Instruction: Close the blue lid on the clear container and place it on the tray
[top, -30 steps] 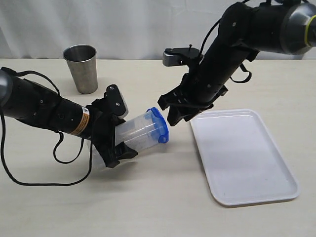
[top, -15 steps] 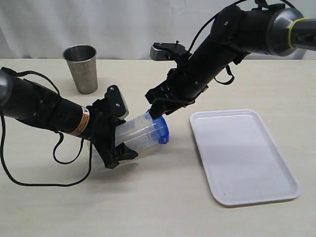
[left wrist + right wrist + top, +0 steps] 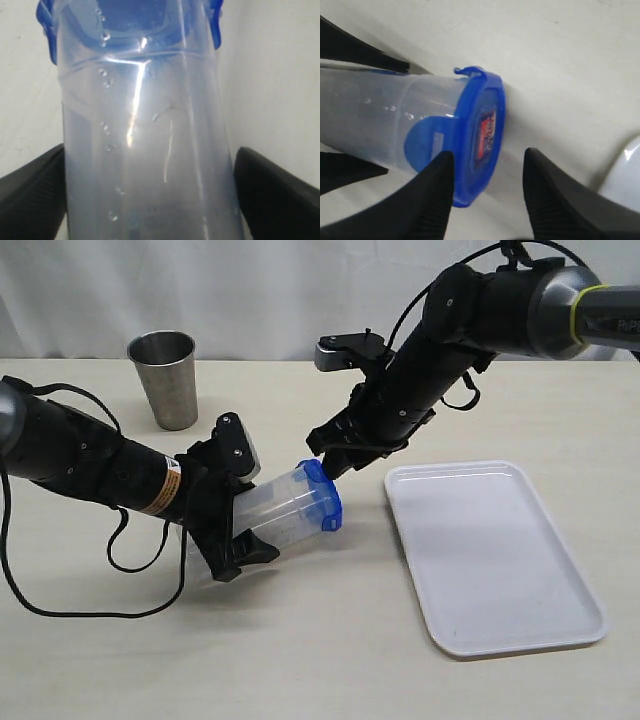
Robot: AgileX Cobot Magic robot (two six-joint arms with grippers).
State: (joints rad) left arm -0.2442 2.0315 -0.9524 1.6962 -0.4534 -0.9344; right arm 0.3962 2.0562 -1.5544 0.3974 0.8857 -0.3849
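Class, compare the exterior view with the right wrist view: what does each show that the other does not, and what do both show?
Exterior only: the steel cup, the whole tray, and the left arm reaching to the clear container. Right wrist only: the sticker on the top face of the blue lid. Both: the lidded container lying tilted, with the right gripper open near the lid.

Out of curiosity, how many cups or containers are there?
2: the steel cup stands at the back left; the clear container is held tilted by the left gripper.
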